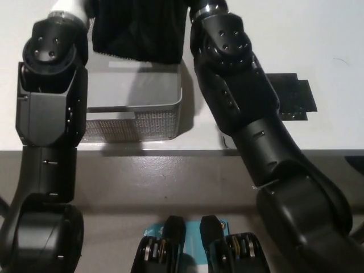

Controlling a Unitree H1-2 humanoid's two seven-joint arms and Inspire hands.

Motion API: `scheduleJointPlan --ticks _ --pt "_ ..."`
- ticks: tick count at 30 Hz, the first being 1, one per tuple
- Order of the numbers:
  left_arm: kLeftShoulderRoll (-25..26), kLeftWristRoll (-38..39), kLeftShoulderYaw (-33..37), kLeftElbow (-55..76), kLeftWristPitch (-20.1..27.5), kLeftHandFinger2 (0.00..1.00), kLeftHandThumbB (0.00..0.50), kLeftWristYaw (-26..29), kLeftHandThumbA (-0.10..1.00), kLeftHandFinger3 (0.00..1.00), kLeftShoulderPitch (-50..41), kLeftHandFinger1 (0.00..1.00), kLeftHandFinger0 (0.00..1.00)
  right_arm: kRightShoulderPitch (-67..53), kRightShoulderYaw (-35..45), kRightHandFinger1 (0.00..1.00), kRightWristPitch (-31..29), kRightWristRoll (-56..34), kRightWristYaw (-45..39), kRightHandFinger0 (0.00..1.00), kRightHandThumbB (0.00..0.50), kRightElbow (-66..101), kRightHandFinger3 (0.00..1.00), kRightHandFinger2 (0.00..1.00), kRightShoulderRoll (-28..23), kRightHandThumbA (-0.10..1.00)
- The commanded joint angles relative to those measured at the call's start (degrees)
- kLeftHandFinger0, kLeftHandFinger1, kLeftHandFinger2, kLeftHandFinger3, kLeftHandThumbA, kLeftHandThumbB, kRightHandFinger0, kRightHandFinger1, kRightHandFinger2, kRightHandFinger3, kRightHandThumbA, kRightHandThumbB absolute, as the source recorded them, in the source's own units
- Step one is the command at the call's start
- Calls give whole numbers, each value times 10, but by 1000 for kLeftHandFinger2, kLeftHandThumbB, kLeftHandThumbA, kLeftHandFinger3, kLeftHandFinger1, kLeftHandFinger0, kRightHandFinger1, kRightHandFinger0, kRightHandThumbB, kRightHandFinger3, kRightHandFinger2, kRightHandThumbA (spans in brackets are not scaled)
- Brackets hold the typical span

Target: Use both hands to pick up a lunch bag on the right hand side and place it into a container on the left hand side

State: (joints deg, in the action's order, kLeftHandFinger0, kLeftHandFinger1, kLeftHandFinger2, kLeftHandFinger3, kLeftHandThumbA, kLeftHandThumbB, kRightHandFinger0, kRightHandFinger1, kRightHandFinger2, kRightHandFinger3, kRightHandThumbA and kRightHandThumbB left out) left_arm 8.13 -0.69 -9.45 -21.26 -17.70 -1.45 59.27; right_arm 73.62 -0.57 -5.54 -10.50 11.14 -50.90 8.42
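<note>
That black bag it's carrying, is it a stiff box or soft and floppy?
Probably soft: the black lunch bag looks like fabric, and its lower edge runs uneven above the plastic container. It likely sags if held by one side, which may explain using both arms. Its weight cannot be judged.

The lunch bag looks like soft matt black cloth that soaks up light. The container is finely perforated grey plastic with a smooth solid rim, dully shiny. The tabletop is smooth, matt white with a faint sheen. A black patch on it looks flat and matt. Both arms wear hard glossy black plastic shells showing soft highlights.
</note>
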Motion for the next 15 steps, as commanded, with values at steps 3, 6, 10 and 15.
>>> scheduleJointPlan --ticks 3,6,10,15 --pt "-3 26 -5 -10 75 1000 281 3 1000 1000 26 1000 1000 96 3 1000 -61 -18 -111 1000 135 -108 1000 1000 50 1000" --pt "1 25 -13 -7 67 1000 287 9 1000 1000 19 1000 1000 115 10 1000 -74 -19 -128 1000 124 -149 1000 1000 55 1000" --pt "16 25 -21 -8 72 1000 300 13 1000 1000 9 1000 1000 140 13 1000 -79 -9 -134 1000 142 -196 1000 1000 64 1000" --pt "12 39 -40 -2 65 1000 272 19 1000 1000 3 1000 1000 154 10 1000 -87 2 -139 1000 153 -229 1000 1000 68 1000"
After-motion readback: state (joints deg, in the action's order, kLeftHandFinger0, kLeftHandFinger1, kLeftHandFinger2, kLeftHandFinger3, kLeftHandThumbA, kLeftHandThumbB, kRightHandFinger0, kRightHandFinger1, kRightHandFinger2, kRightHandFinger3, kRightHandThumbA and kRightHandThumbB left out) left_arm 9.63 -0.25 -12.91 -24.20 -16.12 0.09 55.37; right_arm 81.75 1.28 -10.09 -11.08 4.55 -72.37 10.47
